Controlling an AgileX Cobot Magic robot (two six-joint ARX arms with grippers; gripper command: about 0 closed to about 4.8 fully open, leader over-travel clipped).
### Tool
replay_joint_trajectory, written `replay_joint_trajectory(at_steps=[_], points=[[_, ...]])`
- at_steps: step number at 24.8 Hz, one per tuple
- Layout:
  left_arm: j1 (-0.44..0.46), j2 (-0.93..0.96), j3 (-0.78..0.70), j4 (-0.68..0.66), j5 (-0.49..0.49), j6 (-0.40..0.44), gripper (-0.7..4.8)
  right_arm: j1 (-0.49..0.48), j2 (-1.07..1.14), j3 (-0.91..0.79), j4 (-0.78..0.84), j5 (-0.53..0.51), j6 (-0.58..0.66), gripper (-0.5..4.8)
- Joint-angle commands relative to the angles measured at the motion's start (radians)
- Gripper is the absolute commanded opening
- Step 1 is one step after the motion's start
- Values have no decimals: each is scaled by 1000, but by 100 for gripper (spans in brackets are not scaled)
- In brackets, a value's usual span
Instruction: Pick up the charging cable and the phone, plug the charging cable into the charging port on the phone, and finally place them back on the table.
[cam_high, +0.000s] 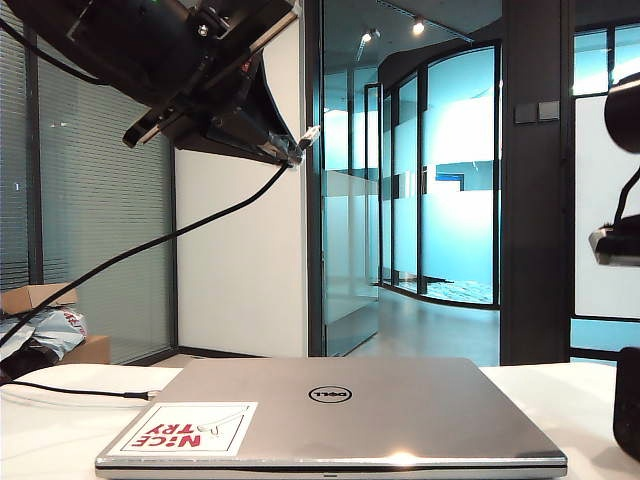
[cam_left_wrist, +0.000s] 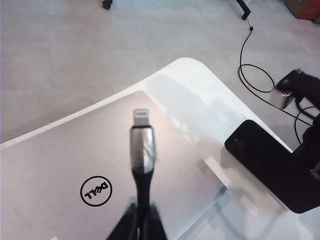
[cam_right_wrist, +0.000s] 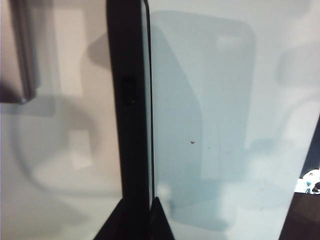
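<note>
My left gripper (cam_left_wrist: 142, 222) is shut on the black charging cable (cam_left_wrist: 142, 175), whose silvery connector tip (cam_left_wrist: 141, 117) points away from the camera, high over the silver laptop (cam_left_wrist: 75, 165). In the exterior view the left gripper (cam_high: 290, 150) is raised at the upper left, the tip (cam_high: 311, 131) sticks out to the right, and the charging cable (cam_high: 150, 245) hangs down to the left. My right gripper (cam_right_wrist: 150, 217) is shut on the black phone (cam_right_wrist: 131, 100), which shows edge-on over the white table (cam_right_wrist: 210, 125) and casts a shadow on it. The left wrist view shows the phone (cam_left_wrist: 255, 155) beside the laptop's corner.
The closed Dell laptop (cam_high: 340, 410) fills the table's front, with a red-and-white sticker (cam_high: 188, 428) on it. Another thin black cable (cam_high: 90, 391) lies on the table (cam_high: 60, 420) at the left. Part of the right arm (cam_high: 615, 245) shows at the right edge. A cable (cam_left_wrist: 247, 65) trails on the floor.
</note>
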Motion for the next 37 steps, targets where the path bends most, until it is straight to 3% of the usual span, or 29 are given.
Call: replay_joint_trajectory(at_steps=[1,3,5,21,24,25,26,28,33,37], points=[[1,-3,7,12,1,2,-7,2,21,7,28,0,-2,-8],[1,-3,7,12,1,2,-7,2,29,7,27,-3,-2,14],[1,-3,7,12,1,2,-7,2,29,7,24,-5,-2,100],[1,-3,7,12,1,2,-7,2,105,6,33,-11,-3,98],[1,-3,7,12,1,2,-7,2,137,6,39,-10,-3,68],[1,-3,7,12,1,2,-7,2,144,6,42,-10,-3,13],[1,-3,7,12,1,2,-7,2,145,6,45,-11,-3,-7],[-1,-3,7,6,1,1,-7,2,139,9,44,-11,-3,-7],[-15,-3,7,-51,1,0,-7,2,96,61,-30,-97,-2,-7],[-46,-3,7,-121,2,-2,-7,2,12,96,16,-224,21,-7]])
